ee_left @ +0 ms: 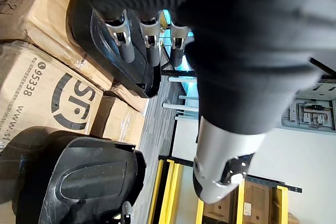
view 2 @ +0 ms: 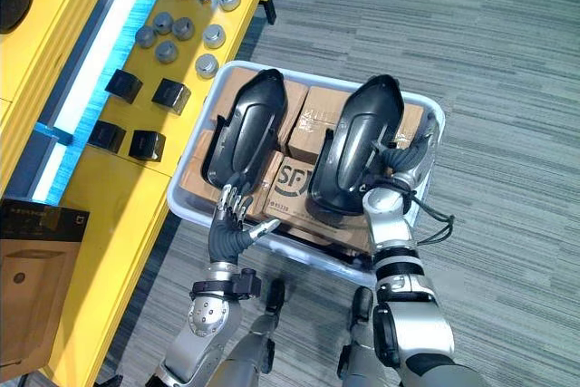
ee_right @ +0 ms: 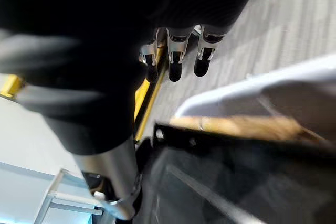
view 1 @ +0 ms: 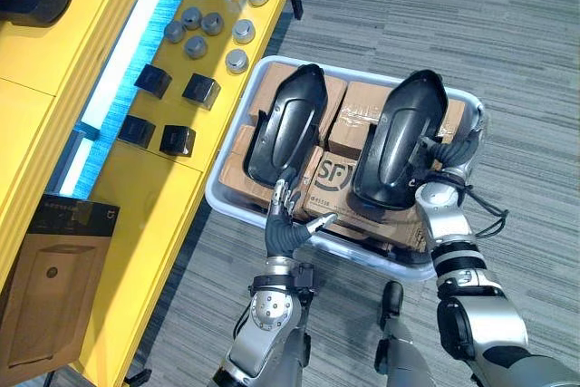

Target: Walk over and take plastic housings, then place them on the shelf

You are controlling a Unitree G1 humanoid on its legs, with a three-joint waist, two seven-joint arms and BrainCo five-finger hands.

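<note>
From the head, a white tray (view 1: 353, 73) stands on the grey floor just right of a yellow shelf (view 1: 154, 197); it is packed with boxes (view 1: 340, 192), and two black housings lie side by side on top of them, the left housing (view 1: 285, 124) and the right housing (view 1: 399, 138), both running near to far; the left hand (view 1: 285, 228) is at the near end of the left housing, fingers spread and nearly straight, thumb held out to the right over a box; the right hand (view 1: 450, 153) sits against the right edge of the right housing, by the tray's right wall; on the shelf lie black cubes (view 1: 200, 90), silver discs (view 1: 214, 23) farther off, and a brown carton (view 1: 45, 287) at the near end. At the left wrist, the fingers (ee_left: 126, 45) reach straight, tips at the left housing's rim and clasping nothing, with the right housing beyond a box. At the right wrist, the fingers (ee_right: 176, 56) are straight and slightly apart above the floor past the tray's rim, the right housing lying under the palm; whether the hand touches it I cannot tell.
</note>
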